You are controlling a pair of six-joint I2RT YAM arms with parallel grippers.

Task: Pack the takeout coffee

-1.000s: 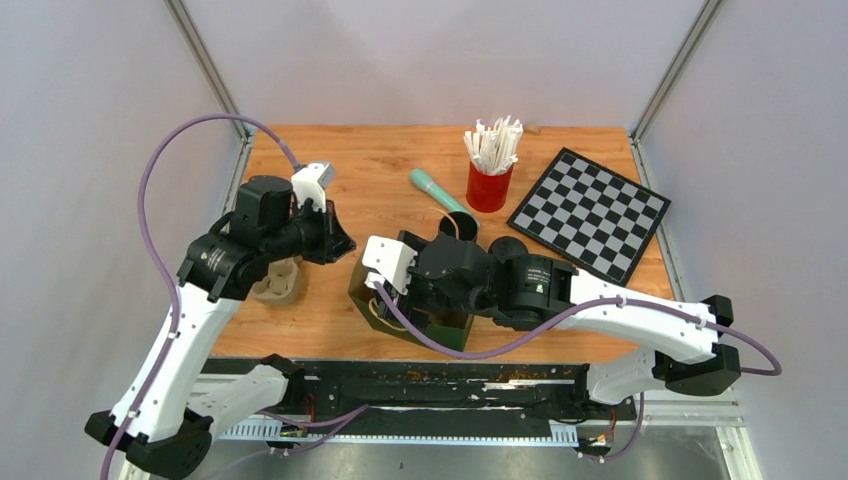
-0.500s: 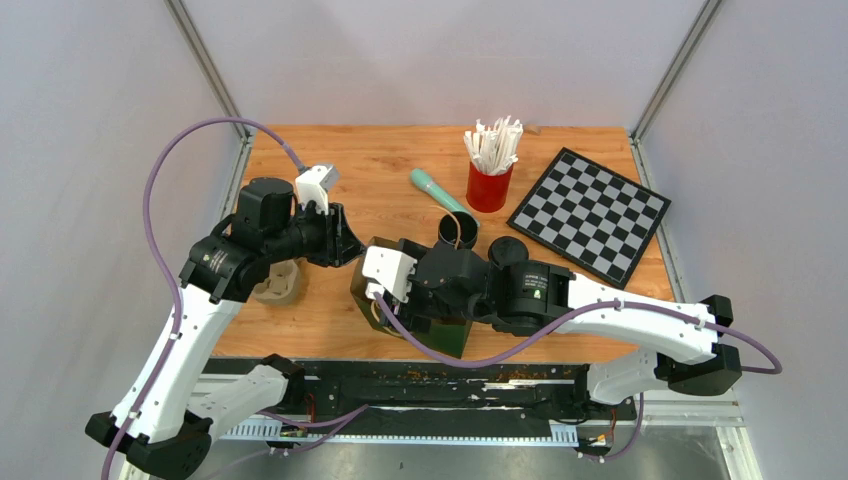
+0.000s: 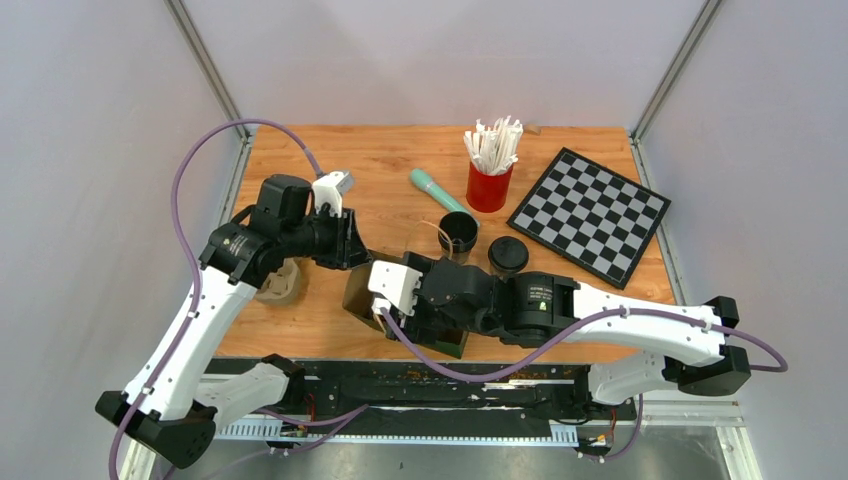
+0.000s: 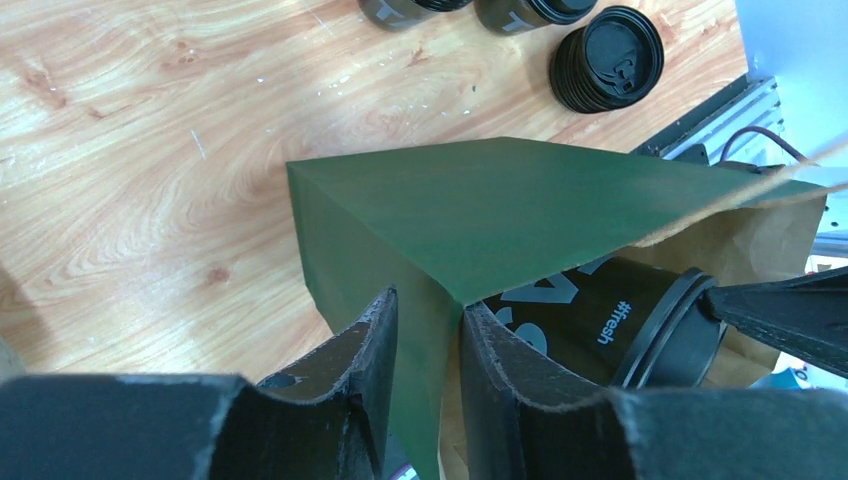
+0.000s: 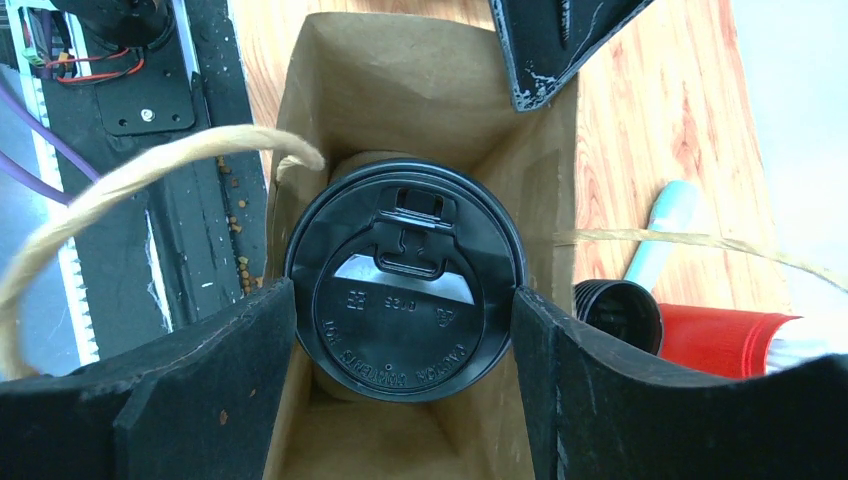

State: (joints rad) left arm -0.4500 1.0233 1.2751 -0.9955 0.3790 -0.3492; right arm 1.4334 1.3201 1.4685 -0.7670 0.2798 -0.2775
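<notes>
A beige moulded-pulp cup carrier (image 3: 281, 284) sits at the left of the wooden desk (image 3: 380, 160), partly under the left arm. Just right of it, the left gripper (image 4: 428, 312) is at the top edge of the dark green paper bag (image 4: 480, 200). It is partly open, with one finger outside the bag wall and one inside, and the paper stands in the gap between them. The bag stands open-mouthed near the desk's front edge, brown inside, with twine handles.

Inside it is the black takeout coffee cup (image 5: 400, 265), its black plastic lid facing the mouth. The right gripper (image 5: 404, 335) reaches down into the bag, its jaws wide and pressed against opposite sides of the lid rim, holding the cup.

Behind the bag lie a teal cylinder (image 3: 435, 190) and a lidless black cup (image 3: 459, 232). Further right are a red cup of white sticks (image 3: 490, 180), a stack of black lids (image 4: 608, 58) and a tilted checkered board (image 3: 590, 215).
</notes>
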